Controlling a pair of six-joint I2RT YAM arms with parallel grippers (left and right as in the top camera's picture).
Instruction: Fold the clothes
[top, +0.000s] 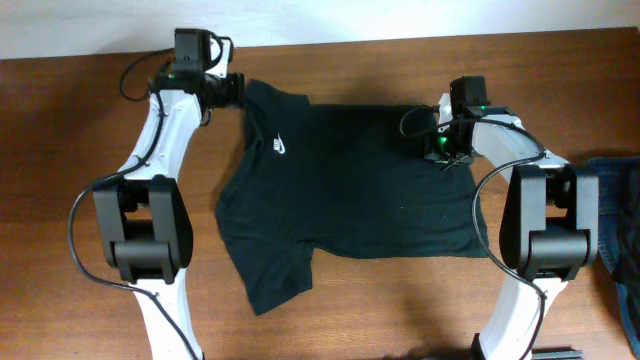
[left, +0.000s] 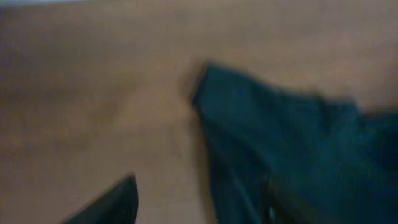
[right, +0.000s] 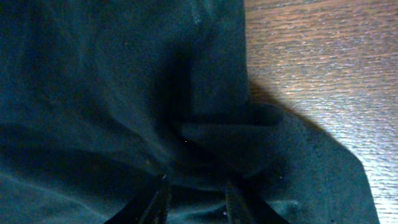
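Overhead: shows T-shirt spread flat mid-table, long axis left to right, neck end left, hem right, logo toward upper left. Puts left gripper at the upper-left sleeve, right gripper on the hem's upper corner, denim at the right edge. Leaves bare wood above, below and far left.

Left wrist, blurred: shows fingers apart, sleeve edge ahead on wood.

Right wrist: alone reveals fingers part open on bunched fabric, bare wood upper right.
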